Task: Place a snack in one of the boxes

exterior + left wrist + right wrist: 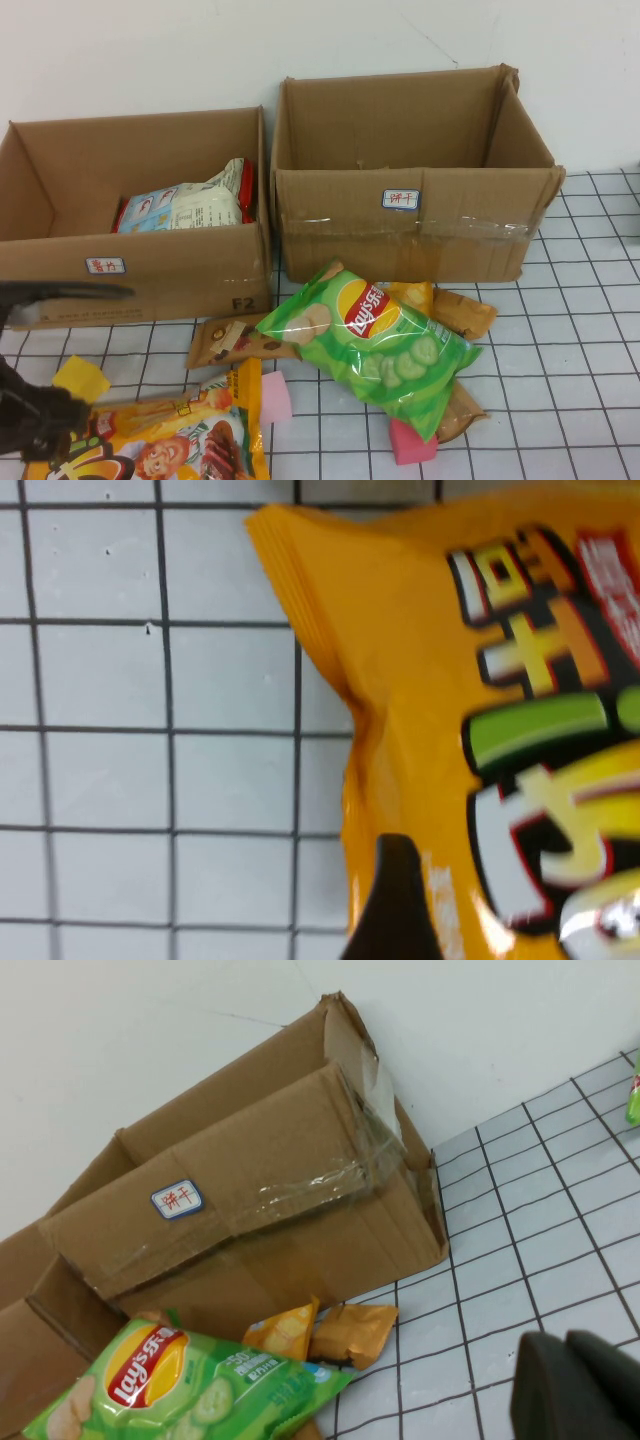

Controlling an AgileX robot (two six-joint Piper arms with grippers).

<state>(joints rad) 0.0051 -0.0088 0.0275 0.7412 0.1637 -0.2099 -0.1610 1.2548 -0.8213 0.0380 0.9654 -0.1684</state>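
Note:
An orange snack bag [170, 440] lies at the front left of the table; in the left wrist view it [480, 710] fills the right half of the picture. My left gripper [45, 425] is at the bag's left edge, one dark finger [395, 900] above the bag and the other out of sight. Two open cardboard boxes stand at the back: the left box [130, 270] holds several snack packs [185, 205], while the right box [400, 235] shows nothing inside. My right gripper [575, 1390] is shut and empty above the tiles to the right of the right box [250, 1210]; it is outside the high view.
A green Lay's bag [375, 340] lies in front of the right box over brown packets [235, 340] and orange packets [460, 310]. Pink blocks [275, 395] and a yellow block [80, 378] lie nearby. A dark part of my left arm [60, 292] reaches before the left box.

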